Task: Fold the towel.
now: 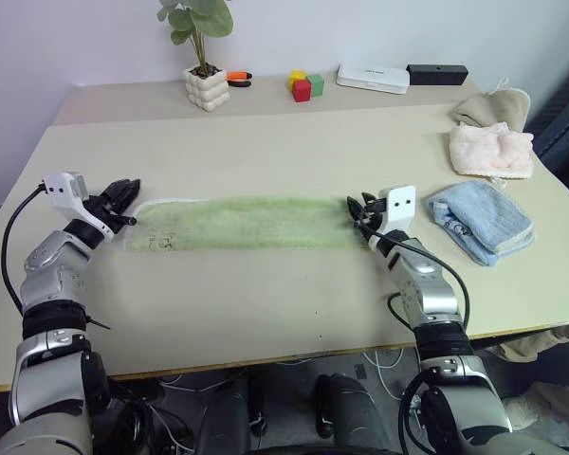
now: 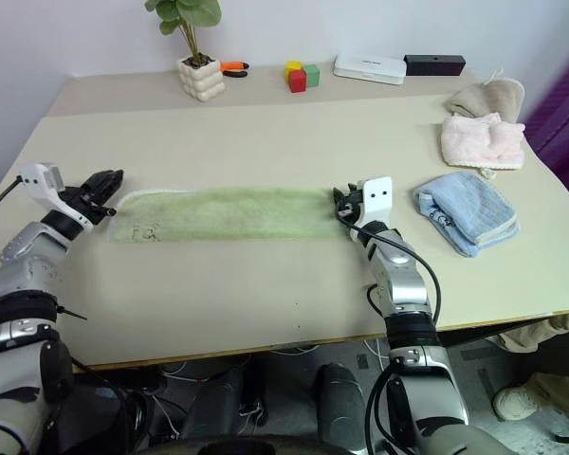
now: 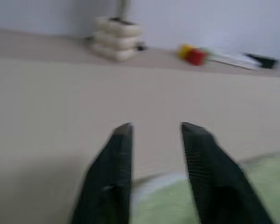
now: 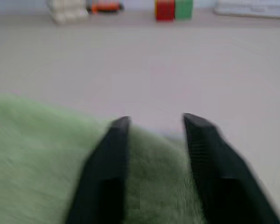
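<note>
The light green towel (image 1: 242,223) lies flat on the table as a long narrow strip, with a small dark mark near its left end. My left gripper (image 1: 126,201) hovers just off the strip's left end, and in the left wrist view its fingers (image 3: 116,154) stand apart with nothing between them and the towel's white edge (image 3: 168,179) below. At the right end, my right gripper (image 1: 357,210) is open over the towel's corner (image 4: 154,163), holding nothing.
A light blue cloth (image 1: 481,220) lies right of my right gripper, with a pale pink cloth (image 1: 491,150) and a beige one (image 1: 493,106) behind it. Along the back edge stand a potted plant (image 1: 205,57), coloured blocks (image 1: 305,85), a white box (image 1: 373,78) and a black box (image 1: 437,73).
</note>
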`<state>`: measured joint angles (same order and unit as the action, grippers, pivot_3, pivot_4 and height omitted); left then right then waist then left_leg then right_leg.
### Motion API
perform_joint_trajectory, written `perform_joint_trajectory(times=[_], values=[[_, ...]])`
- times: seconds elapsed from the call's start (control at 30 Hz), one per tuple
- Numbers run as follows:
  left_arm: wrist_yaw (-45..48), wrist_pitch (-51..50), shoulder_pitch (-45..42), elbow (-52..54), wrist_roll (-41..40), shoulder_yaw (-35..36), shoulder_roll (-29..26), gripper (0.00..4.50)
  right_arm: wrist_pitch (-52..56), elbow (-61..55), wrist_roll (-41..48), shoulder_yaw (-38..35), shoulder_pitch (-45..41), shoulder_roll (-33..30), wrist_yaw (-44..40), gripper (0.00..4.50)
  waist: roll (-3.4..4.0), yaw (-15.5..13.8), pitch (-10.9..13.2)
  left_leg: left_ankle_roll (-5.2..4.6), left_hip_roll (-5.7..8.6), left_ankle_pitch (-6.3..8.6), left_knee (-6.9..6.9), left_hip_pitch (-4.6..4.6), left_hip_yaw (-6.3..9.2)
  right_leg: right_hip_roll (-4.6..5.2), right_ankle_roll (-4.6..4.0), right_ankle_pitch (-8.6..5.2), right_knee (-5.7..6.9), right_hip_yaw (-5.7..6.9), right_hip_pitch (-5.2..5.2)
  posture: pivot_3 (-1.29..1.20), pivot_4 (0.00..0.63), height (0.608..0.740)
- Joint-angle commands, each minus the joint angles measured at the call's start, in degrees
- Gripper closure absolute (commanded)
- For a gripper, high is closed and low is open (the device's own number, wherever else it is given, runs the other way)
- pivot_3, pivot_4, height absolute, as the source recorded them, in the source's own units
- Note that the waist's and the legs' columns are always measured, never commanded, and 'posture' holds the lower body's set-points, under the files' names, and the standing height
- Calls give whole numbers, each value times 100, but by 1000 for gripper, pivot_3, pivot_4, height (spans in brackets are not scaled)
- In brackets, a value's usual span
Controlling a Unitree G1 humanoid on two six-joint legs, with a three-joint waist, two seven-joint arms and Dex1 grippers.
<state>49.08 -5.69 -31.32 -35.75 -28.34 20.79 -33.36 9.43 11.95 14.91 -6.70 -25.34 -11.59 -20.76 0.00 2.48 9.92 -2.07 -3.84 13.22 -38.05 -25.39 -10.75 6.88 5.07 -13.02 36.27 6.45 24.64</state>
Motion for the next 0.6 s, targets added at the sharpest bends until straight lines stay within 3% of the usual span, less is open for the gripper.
perform_joint_trajectory(times=[0.03, 0.1, 0.13, 0.33, 0.47, 0.6], values=[[275, -46, 64, 635, -112, -72, -11, 1284, 716, -1056, 789, -501, 170, -258, -143, 862, -2, -12, -1, 0, 0, 0, 0, -1, 3, 0, 0, 0, 0, 0, 0, 0, 150, 740], [664, -158, 148, 913, -210, -168, -53, 256, 1652, -1642, 1685, -974, 386, -316, 41, 0, -2, -19, -2, 1, -1, 1, -1, 0, 6, 0, -1, 1, -1, 0, 0, 0, 150, 740], [860, -201, 174, 1019, -270, -197, -70, 28, 2066, -1846, 2026, -1184, 486, -358, 170, 0, -2, -18, -1, 1, -6, 2, 0, 0, 10, 1, -2, 0, -3, 0, -1, 0, 150, 740], [2073, -694, -5, 969, -523, -260, -493, 28, 4045, -2789, 4743, -2422, 977, -305, 1636, 0, -2, -8, -1, -18, -10, 22, 5, -1, 13, 3, -10, 4, -6, 0, 3, 0, 150, 740], [2876, -370, -45, 1005, -334, -521, -745, 28, 4978, -3209, 6907, -2339, 1802, -495, 2520, 0, -2, -15, -1, -24, -12, 27, 15, 0, 14, 2, -16, 1, -13, 1, 3, 0, 150, 740], [3369, -432, -52, 1059, -310, -710, -887, 28, 4999, -3083, 7837, -2068, 2157, -812, 3392, 0, -2, -7, -1, -30, -8, 34, 13, -1, 9, 9, -30, -7, -21, -4, 3, 0, 150, 740]])
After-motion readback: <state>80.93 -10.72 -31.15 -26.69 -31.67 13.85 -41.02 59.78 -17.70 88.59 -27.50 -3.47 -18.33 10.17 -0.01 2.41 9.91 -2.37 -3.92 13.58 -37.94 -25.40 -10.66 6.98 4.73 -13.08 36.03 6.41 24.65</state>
